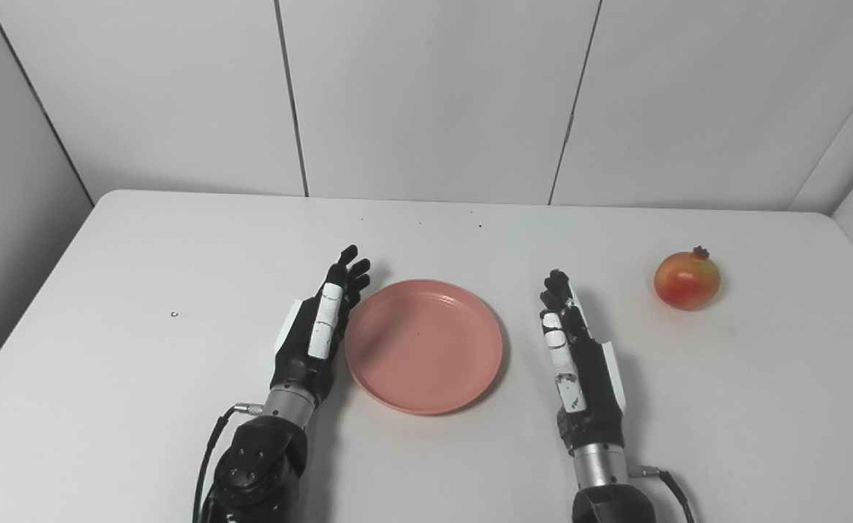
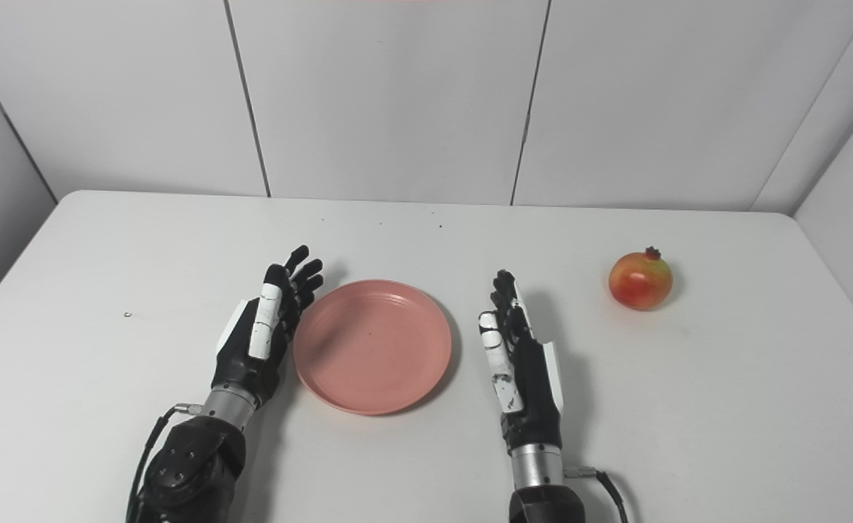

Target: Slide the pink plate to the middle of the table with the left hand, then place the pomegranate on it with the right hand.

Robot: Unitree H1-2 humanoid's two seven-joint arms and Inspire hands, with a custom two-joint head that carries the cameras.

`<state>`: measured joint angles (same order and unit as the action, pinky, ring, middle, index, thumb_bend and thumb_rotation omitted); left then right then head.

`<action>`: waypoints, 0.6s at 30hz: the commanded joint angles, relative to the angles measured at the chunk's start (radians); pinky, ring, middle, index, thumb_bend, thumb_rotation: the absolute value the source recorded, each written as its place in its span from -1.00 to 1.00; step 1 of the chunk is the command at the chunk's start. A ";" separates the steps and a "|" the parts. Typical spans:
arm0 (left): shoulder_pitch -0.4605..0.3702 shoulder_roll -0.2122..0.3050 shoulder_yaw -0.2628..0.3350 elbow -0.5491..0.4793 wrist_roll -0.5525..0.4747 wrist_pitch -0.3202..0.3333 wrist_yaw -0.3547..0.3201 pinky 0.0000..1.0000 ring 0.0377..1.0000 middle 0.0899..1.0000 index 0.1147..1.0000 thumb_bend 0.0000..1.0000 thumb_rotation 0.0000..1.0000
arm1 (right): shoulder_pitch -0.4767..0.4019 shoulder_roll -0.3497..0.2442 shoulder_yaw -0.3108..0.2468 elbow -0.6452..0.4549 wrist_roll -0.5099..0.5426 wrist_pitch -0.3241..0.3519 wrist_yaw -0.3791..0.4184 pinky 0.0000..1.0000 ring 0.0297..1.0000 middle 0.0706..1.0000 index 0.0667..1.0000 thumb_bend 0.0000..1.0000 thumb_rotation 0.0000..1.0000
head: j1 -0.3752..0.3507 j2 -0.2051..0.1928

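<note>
Both hands sit low on the table [image 1: 143, 254], nearest the camera, edge-on with fingers stretched forward and holding nothing. Left hand [image 1: 317, 327] has its fingers loosely spread and lies against, or just beside, the left rim of the plate [image 1: 423, 346]; I cannot tell for certain whether it is touching. Right hand [image 1: 579, 356] stands apart from the plate's right rim, fingers straight and close together, also empty.

Between them the plate rests flat and bare, roughly at the table's middle across its width, though on the near half. I judge the slide is done or close to done, and the fruit step has not begun.

Farther back and well to the right, the pomegranate [image 1: 687, 280] sits upright, crown up, clear of everything.

Risks from here, as I judge them:
- If the left hand pulls away while its side is on the rim, it could drag or spin the plate off centre.
- A further push could send the light plate too far, toward the right hand.
- The pomegranate is round and smooth; a grasp that closes off centre may roll it toward the right edge.
- Released high or onto the sloped rim, it may roll off the shallow plate.
- The right arm must reach out and back; a low return path could clip the rim.
</note>
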<state>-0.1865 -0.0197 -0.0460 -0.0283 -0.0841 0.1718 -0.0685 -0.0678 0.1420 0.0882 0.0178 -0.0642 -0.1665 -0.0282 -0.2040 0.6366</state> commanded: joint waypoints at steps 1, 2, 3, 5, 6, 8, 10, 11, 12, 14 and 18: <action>-0.009 -0.013 -0.006 -0.036 0.000 -0.022 -0.001 1.00 0.90 0.88 0.89 0.51 1.00 | 0.001 0.009 0.009 0.007 -0.003 -0.021 -0.004 0.98 0.94 0.92 0.91 0.27 0.77 | -0.009 -0.001; -0.007 -0.014 -0.006 -0.035 -0.002 -0.025 -0.002 1.00 0.89 0.87 0.88 0.53 1.00 | 0.002 0.010 0.010 0.007 -0.002 -0.021 -0.004 0.98 0.94 0.92 0.91 0.26 0.78 | -0.009 -0.001; -0.005 -0.016 -0.006 -0.035 -0.002 -0.025 -0.001 1.00 0.88 0.86 0.87 0.53 1.00 | 0.002 0.010 0.010 0.008 -0.001 -0.021 -0.003 0.98 0.94 0.92 0.92 0.25 0.78 | -0.011 -0.002; 0.000 -0.021 -0.008 -0.041 0.004 -0.023 0.004 0.96 0.86 0.84 0.85 0.54 1.00 | 0.001 0.012 0.012 0.007 0.002 -0.018 -0.003 0.98 0.95 0.93 0.92 0.25 0.77 | -0.009 -0.004; 0.001 -0.023 -0.009 -0.043 0.006 -0.022 0.006 0.95 0.86 0.84 0.85 0.54 1.00 | 0.001 0.012 0.012 0.007 0.004 -0.017 -0.003 0.98 0.95 0.93 0.92 0.24 0.76 | -0.009 -0.004; 0.006 -0.032 -0.012 -0.052 0.015 -0.021 0.015 0.93 0.85 0.82 0.83 0.50 1.00 | 0.002 0.013 0.012 0.005 0.004 -0.012 -0.005 0.98 0.95 0.93 0.92 0.24 0.76 | -0.008 -0.004; 0.009 -0.037 -0.023 -0.050 0.031 -0.031 0.019 0.92 0.84 0.81 0.82 0.46 1.00 | 0.003 0.013 0.013 0.002 0.003 -0.011 -0.004 0.98 0.95 0.93 0.92 0.24 0.76 | -0.008 -0.003; 0.009 -0.038 -0.027 -0.047 0.035 -0.035 0.018 0.92 0.84 0.81 0.82 0.45 1.00 | 0.004 0.012 0.013 0.003 0.002 -0.014 -0.005 0.99 0.95 0.93 0.92 0.24 0.76 | -0.007 -0.001; 0.009 -0.039 -0.030 -0.044 0.035 -0.037 0.015 0.92 0.84 0.81 0.82 0.45 1.00 | 0.003 0.012 0.013 0.004 0.001 -0.016 -0.005 0.98 0.95 0.93 0.93 0.23 0.76 | -0.007 -0.001; 0.008 -0.036 -0.036 -0.037 0.021 -0.038 0.000 0.98 0.87 0.84 0.86 0.48 1.00 | 0.003 0.012 0.013 0.005 0.001 -0.019 -0.006 0.98 0.95 0.93 0.93 0.23 0.75 | -0.007 0.000; 0.026 -0.025 -0.066 -0.044 0.023 -0.042 -0.030 1.00 0.91 0.87 0.89 0.48 1.00 | 0.005 0.011 0.013 0.005 0.009 -0.023 -0.003 0.97 0.95 0.93 0.92 0.24 0.75 | -0.006 0.002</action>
<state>-0.1545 -0.0450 -0.0987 -0.0484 -0.0597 0.1705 -0.0806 -0.0672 0.1470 0.0984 0.0193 -0.0615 -0.1666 -0.0300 -0.2102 0.6397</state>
